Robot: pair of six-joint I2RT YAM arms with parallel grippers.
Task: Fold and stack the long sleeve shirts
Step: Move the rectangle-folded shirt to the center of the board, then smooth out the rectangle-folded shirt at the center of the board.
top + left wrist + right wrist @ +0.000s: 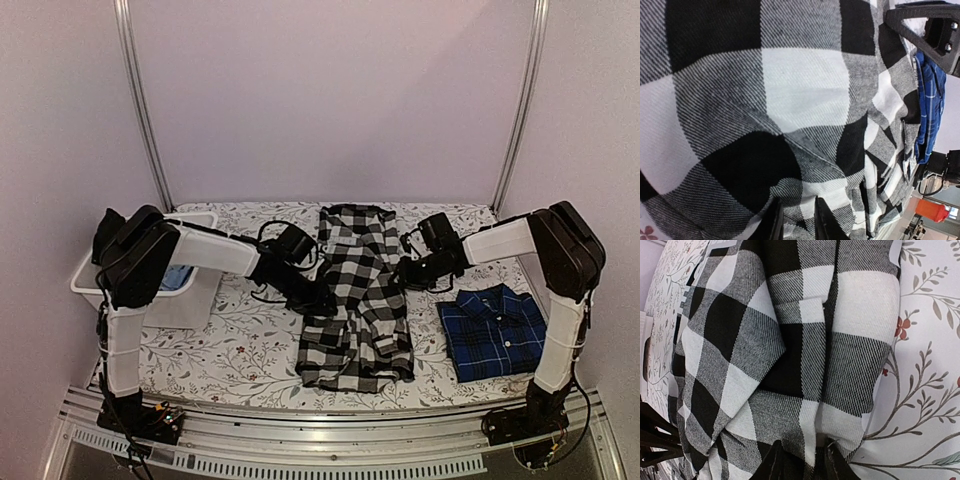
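The left gripper (318,298) is part open at the 9 o'clock edge of the black-and-white buffalo-check cloth shirt (355,300), which is lying mid floral-print table (240,350). The right gripper (405,272) is opening at its 3 o'clock edge. The folded navy plaid cloth shirt (493,332) is lying at its 4 o'clock, apart.

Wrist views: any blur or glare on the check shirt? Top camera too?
Left wrist: check shirt weave sharp, no glare; far background at lower right soft. Right wrist: weave and floral tablecloth crisp, no glare. Top external: even soft light, no glare, only faint shadows; navy shirt plaid readable, fine weave not resolved.
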